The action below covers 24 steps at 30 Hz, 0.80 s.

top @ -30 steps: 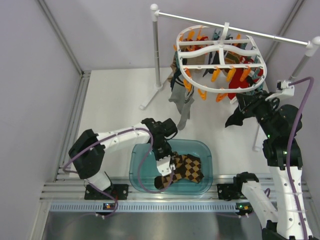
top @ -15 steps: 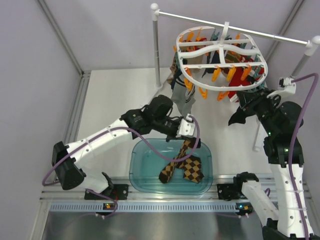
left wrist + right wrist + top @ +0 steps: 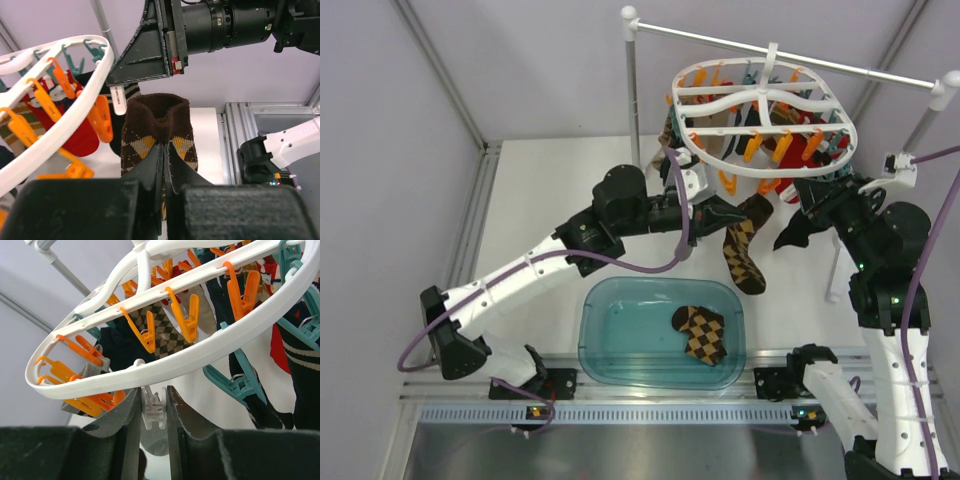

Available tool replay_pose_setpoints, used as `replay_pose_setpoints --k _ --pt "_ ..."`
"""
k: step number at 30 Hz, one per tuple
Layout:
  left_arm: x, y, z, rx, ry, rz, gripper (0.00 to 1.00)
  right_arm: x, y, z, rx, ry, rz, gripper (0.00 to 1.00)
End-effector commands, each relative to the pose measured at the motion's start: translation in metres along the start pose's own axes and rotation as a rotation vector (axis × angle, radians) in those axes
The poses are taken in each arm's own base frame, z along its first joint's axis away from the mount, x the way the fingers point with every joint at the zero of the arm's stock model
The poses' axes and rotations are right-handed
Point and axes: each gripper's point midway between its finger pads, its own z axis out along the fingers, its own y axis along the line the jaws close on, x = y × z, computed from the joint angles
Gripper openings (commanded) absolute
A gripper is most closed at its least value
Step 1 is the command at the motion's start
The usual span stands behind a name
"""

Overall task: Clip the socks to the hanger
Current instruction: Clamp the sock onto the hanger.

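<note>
While the left gripper [image 3: 164, 150] pinches the cuff of one check sock [image 3: 745, 255] just under the hanger [image 3: 752, 173], centre-right, and the right gripper [image 3: 152, 402] squeezes its white clip, feeding the cuff into that clip seems next.

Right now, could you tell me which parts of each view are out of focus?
Left wrist view: left fingers dark and blurred, the sock sharp. Right wrist view: right fingers blurred, hanger crisp. Top view: sharp throughout, evenly lit.
</note>
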Motion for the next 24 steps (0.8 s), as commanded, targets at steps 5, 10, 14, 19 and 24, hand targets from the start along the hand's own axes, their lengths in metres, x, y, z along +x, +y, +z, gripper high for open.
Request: replay_pose_setpoints --k 5,10,14,19,24 --pt "0.026 0.001 0.031 -0.081 -0.049 -0.015 0.0 -0.021 0.01 -0.004 -0.023 -0.067 0.01 0.0" --pt "0.054 0.019 0.044 -0.183 -0.04 -0.05 0.0 -0.022 0.01 -0.006 -0.02 -0.074 0.009 0.0" --pt "0.063 0.034 0.051 -0.248 -0.039 -0.044 0.0 -0.021 0.01 -0.006 -0.022 -0.071 0.015 0.0" --pt "0.057 0.036 0.055 -0.245 -0.067 0.004 0.0 -0.021 0.011 -0.006 -0.026 -0.069 0.014 0.0" --pt "0.053 0.038 0.054 -0.245 -0.081 0.036 0.0 -0.016 0.009 -0.003 -0.025 -0.056 0.015 0.0"
